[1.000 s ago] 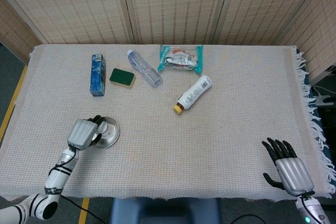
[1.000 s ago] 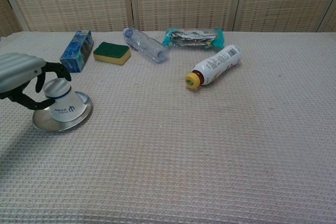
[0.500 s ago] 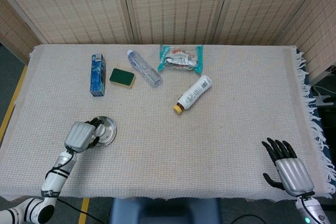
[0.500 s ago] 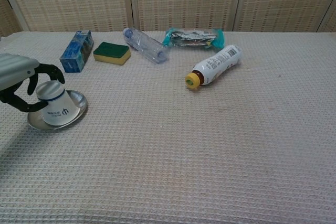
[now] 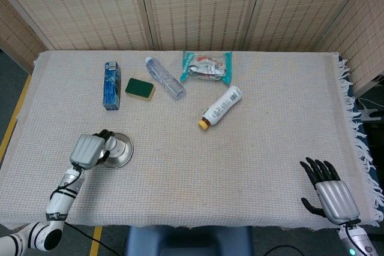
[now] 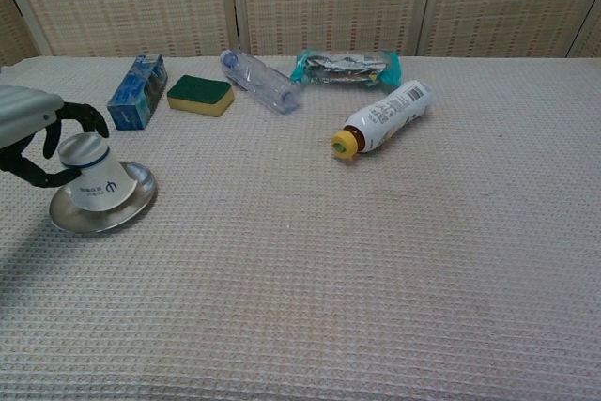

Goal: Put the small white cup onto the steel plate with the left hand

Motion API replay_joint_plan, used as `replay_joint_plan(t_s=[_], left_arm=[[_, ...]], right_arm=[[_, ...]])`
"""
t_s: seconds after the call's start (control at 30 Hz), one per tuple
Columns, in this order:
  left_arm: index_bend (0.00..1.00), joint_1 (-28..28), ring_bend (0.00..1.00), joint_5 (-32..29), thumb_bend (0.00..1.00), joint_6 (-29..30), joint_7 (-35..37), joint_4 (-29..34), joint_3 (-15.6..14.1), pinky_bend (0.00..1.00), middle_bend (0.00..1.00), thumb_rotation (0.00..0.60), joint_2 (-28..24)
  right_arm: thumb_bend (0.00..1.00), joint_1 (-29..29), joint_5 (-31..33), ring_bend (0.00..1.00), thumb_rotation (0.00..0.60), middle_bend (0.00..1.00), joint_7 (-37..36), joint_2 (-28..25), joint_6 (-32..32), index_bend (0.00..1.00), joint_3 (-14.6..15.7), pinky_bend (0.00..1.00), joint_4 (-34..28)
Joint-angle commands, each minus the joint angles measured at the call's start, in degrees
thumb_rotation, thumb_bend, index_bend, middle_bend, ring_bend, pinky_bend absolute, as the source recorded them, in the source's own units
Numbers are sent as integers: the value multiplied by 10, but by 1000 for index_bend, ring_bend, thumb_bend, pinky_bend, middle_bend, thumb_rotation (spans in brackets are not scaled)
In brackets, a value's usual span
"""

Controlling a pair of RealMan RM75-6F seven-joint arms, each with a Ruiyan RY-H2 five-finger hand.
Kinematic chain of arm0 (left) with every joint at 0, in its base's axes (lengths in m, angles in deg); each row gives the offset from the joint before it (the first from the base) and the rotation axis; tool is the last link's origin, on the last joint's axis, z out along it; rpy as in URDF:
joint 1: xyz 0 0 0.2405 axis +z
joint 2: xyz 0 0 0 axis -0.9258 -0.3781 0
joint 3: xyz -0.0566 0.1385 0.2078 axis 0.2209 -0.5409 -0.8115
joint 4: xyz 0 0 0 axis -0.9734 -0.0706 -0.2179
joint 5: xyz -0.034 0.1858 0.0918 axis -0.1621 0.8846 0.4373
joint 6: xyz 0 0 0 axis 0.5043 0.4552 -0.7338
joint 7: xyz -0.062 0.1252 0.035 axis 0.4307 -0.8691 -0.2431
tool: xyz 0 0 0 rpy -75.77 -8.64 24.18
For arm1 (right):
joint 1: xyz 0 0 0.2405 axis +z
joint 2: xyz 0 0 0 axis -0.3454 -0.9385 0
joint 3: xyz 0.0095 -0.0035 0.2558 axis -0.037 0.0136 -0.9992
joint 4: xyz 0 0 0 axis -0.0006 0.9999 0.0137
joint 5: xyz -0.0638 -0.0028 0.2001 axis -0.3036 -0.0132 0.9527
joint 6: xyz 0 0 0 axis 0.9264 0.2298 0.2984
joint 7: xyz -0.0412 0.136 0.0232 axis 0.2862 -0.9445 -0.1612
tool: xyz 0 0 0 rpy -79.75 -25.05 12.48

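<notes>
Found small white upturned paper cup (image 6: 93, 178) on round steel plate (image 6: 133, 206), near left of bench. Left hand (image 5: 87, 150) fingers (image 6: 83, 115) clamped round it. Risk: toppling cup on careless release. Right hand (image 5: 333, 198) fingers spread, idle.

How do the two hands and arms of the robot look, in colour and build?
Both the left hand and the right hand have a ribbed silver-grey back shell and black fingers. The left forearm is white with black rings and a thin black cable; the right wrist shows a small green light.
</notes>
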Motion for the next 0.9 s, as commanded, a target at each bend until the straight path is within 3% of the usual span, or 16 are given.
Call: replay_joint_plan(t_s=[0.03, 0.2, 0.33, 0.57, 0.9], left_arm=[[535, 12, 535, 35, 448, 28, 24, 30, -11, 700, 657, 600, -21], [535, 41, 534, 59, 448, 84, 42, 64, -15, 701, 657, 600, -56], [534, 64, 534, 66, 448, 88, 87, 72, -36, 701, 656, 600, -90], [532, 90, 534, 65, 448, 81, 133, 13, -57, 697, 655, 600, -90], [516, 89, 509, 52, 448, 53, 131, -54, -53, 656, 647, 600, -60]], right_arm=[[202, 0, -1, 0, 532, 0, 1, 0, 1, 0, 0, 0, 0], [202, -1, -3, 0, 531, 0, 0, 0, 2, 0, 1, 0, -1], [202, -1, -3, 0, 530, 0, -1, -1, 1, 0, 1, 0, -1], [202, -1, -8, 0, 530, 0, 5, 3, 1, 0, 3, 0, -1], [202, -3, -9, 0, 531, 0, 5, 2, 4, 0, 3, 0, -2]])
